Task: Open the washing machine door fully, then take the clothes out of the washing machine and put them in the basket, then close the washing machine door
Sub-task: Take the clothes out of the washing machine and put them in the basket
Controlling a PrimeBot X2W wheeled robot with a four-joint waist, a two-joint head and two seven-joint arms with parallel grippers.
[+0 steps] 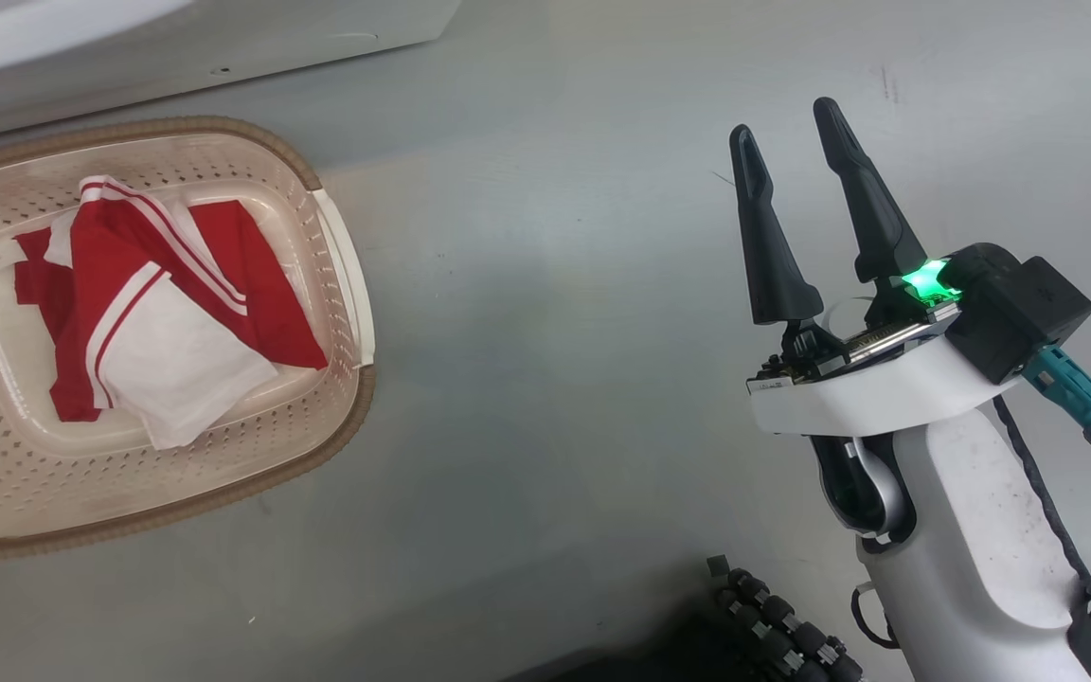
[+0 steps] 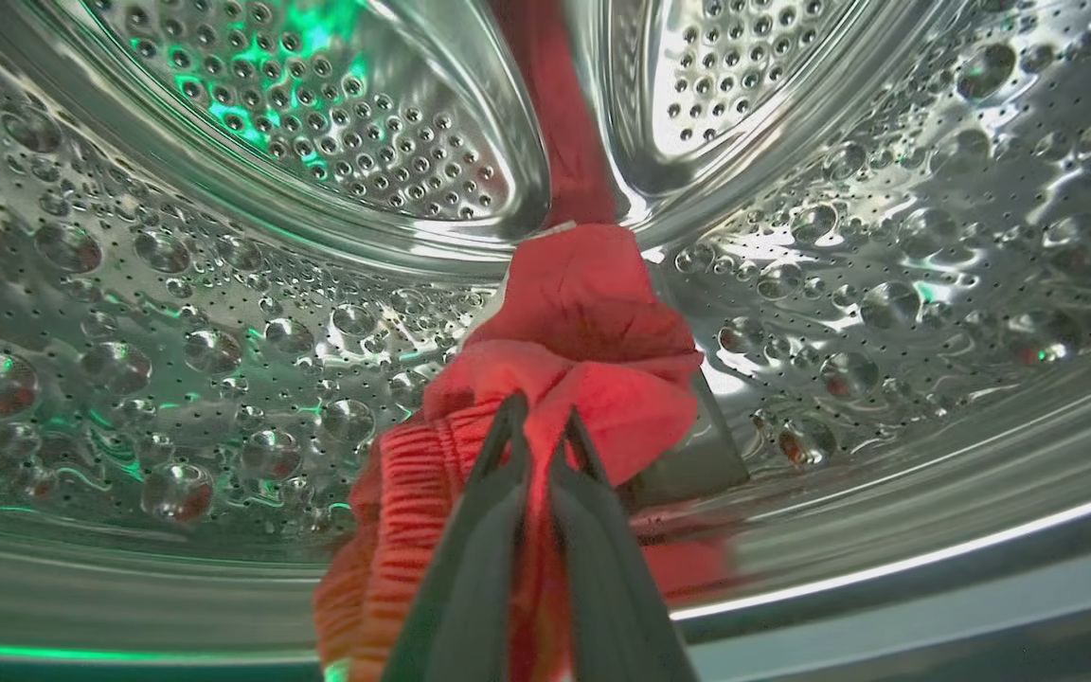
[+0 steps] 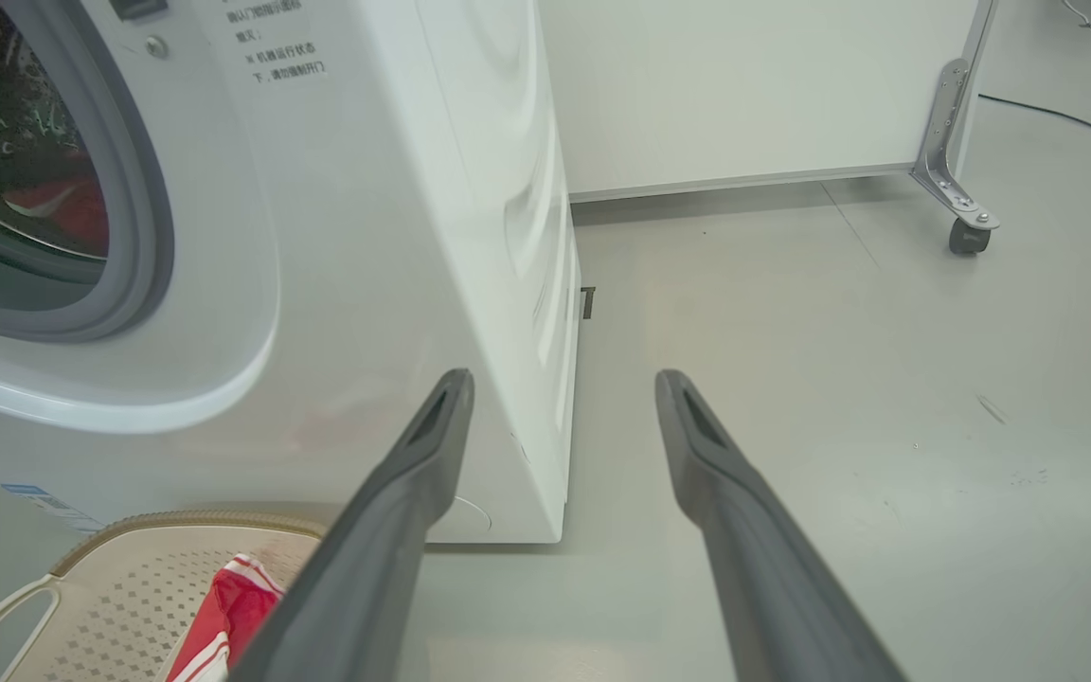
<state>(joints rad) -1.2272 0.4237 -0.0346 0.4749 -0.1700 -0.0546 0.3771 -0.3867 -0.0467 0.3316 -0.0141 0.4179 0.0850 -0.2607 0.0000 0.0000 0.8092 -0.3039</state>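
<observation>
Grey floor (image 3: 792, 379) fronts the washing machine (image 3: 366, 237); inside it the left gripper (image 2: 541, 409) pinches a red garment (image 2: 593, 303): draw out slowly, clearing the gasket (image 3: 143, 189). Right gripper (image 3: 564, 379) outside gapes empty.

Smooth pale grey floor (image 3: 839, 398) with faint scuff marks, backed by a white panel wall (image 3: 744, 85) on a metal bracket (image 3: 945, 133) with a small black castor (image 3: 967, 237), a dark cable (image 3: 1066, 117) lying nearby.

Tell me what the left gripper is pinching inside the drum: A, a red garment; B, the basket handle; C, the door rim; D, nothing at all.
A: the left wrist view shows the left gripper shut on a red garment lying in the steel drum.
</observation>
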